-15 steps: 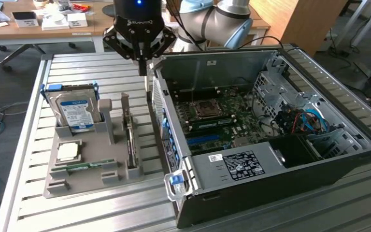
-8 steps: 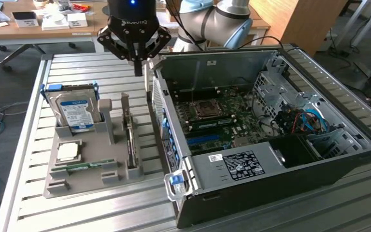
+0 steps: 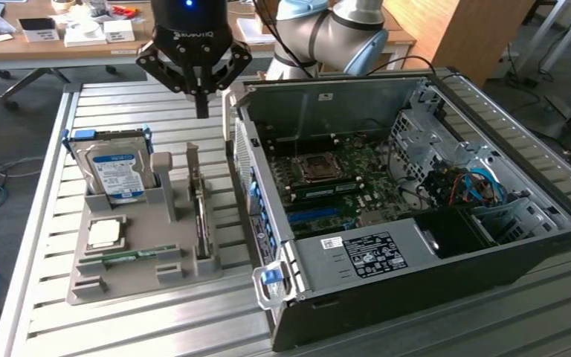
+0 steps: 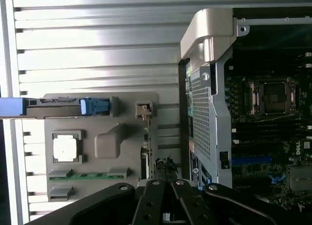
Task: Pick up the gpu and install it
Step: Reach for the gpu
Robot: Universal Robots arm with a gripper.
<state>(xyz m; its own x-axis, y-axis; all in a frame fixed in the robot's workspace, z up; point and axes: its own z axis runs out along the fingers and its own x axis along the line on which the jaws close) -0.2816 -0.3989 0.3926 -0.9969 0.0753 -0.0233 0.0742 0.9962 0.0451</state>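
The gpu (image 3: 199, 204) stands on edge in a slot of the grey holder (image 3: 152, 279), its silvery bracket at the far end. From the wrist view it appears edge-on as a thin strip (image 4: 146, 137). My gripper (image 3: 202, 110) hangs above the table just beyond the gpu's far end, between the holder and the open computer case (image 3: 523, 253). Its black fingers (image 4: 152, 205) are shut together and hold nothing. It is clear of the card.
A hard drive (image 3: 115, 175) with a blue-white label stands in the holder's far corner. A processor chip (image 3: 105, 233) and a memory stick (image 3: 117, 256) lie in front of it. The motherboard (image 3: 335, 186) lies exposed inside the case. A desk with clutter (image 3: 68, 33) stands behind.
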